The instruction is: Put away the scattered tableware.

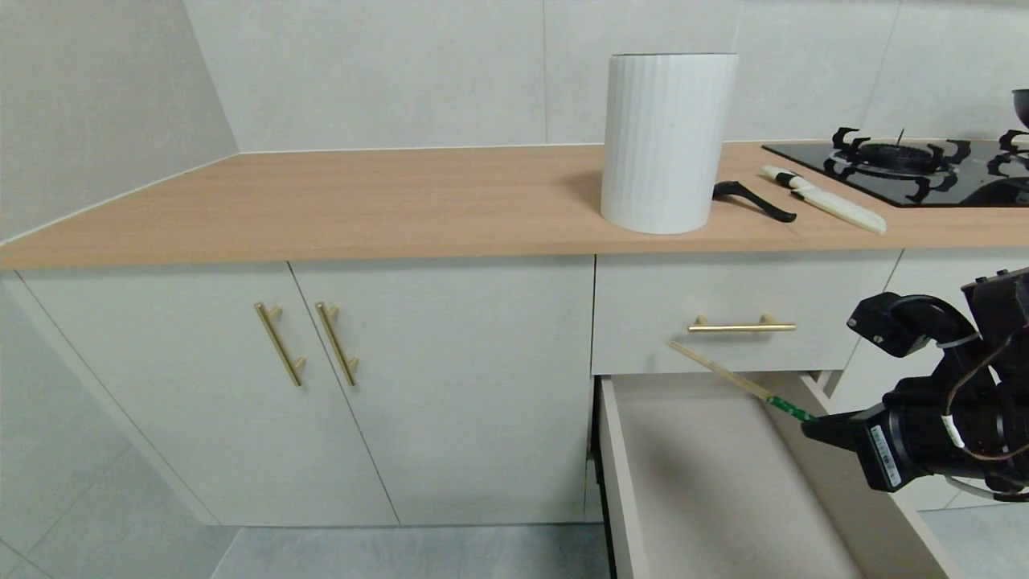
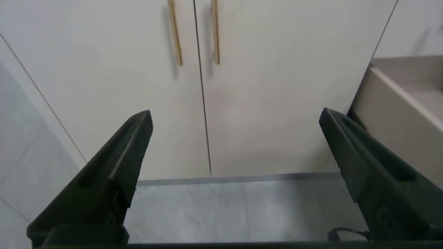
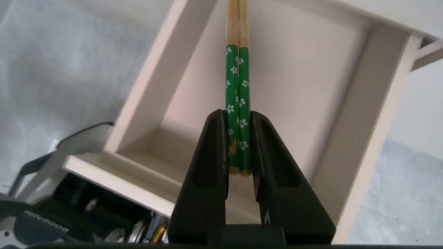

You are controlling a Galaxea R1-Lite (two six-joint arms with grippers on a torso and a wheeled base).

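Observation:
My right gripper (image 1: 813, 423) (image 3: 235, 138) is shut on a pair of wooden chopsticks (image 1: 735, 379) (image 3: 234, 76) by their green flowered ends. It holds them over the pulled-out drawer (image 1: 707, 474) (image 3: 311, 90), with the thin tips pointing up toward the drawer front above. On the wooden countertop lie a knife with a white blade (image 1: 824, 198) and a black curved utensil (image 1: 753, 200), both to the right of a tall white ribbed container (image 1: 666, 141). My left gripper (image 2: 235, 180) is open, low in front of the cabinet doors (image 2: 201, 83), with nothing between its fingers.
A black gas hob (image 1: 916, 170) occupies the countertop's right end. Two cabinet doors with brass handles (image 1: 305, 344) stand shut to the left of the drawer. A shut upper drawer with a brass handle (image 1: 741, 326) sits above the pulled-out one. Grey floor tiles (image 2: 235, 207) lie below.

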